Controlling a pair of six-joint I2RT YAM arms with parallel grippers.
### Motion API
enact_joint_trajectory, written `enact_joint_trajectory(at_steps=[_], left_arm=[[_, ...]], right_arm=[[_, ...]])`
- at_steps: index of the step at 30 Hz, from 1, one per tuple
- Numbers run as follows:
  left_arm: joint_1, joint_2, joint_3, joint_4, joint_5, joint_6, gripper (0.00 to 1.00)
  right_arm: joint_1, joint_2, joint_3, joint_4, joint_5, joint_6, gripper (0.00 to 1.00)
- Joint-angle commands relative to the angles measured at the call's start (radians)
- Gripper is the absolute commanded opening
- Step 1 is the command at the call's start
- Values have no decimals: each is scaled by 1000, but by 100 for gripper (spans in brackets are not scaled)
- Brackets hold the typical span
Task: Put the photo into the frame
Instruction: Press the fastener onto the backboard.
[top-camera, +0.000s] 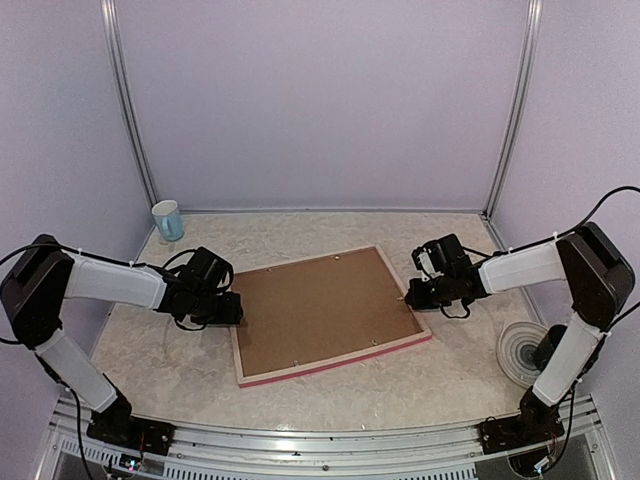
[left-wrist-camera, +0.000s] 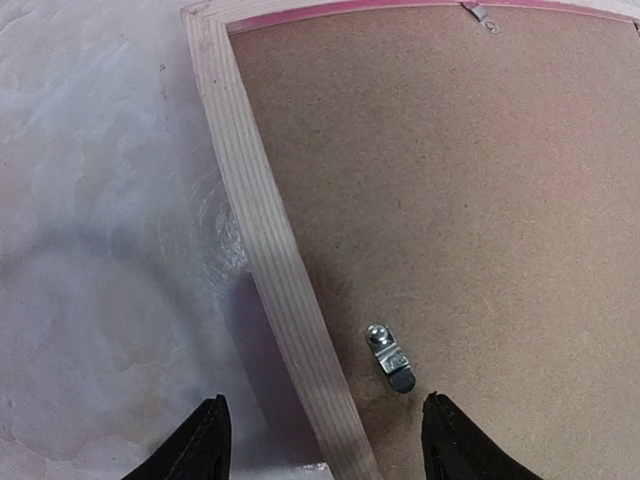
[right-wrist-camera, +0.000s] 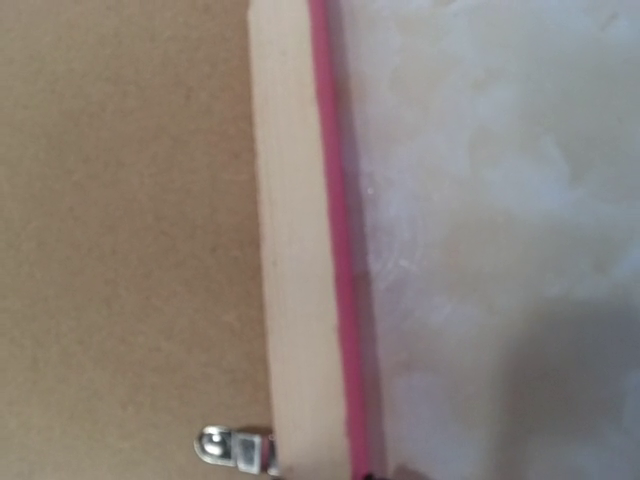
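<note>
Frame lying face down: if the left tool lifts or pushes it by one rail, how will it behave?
Probably stiff: the frame has wood rails with the backing board seated inside. Likely light for its size: the rails are thin. Flat on the smooth table, it should slide or pivot when pushed, not tip.

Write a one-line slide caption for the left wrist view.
Open left gripper with the rail of the frame between its fingers, a metal clip nearby on the brown backing board.
</note>
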Motion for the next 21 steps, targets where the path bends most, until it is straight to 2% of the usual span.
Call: enact_joint_trajectory(at_steps=[1, 14, 21], left_arm=[[16, 57, 37, 42, 17, 6, 62], [38, 78, 34, 83, 39, 13, 59], [64, 88, 26, 90, 33, 9, 49]], right_arm=[[2, 0, -39, -48, -1, 39, 0], [2, 16, -27, -43, -8, 27, 0], [2, 25, -20, -42, -13, 21, 0]])
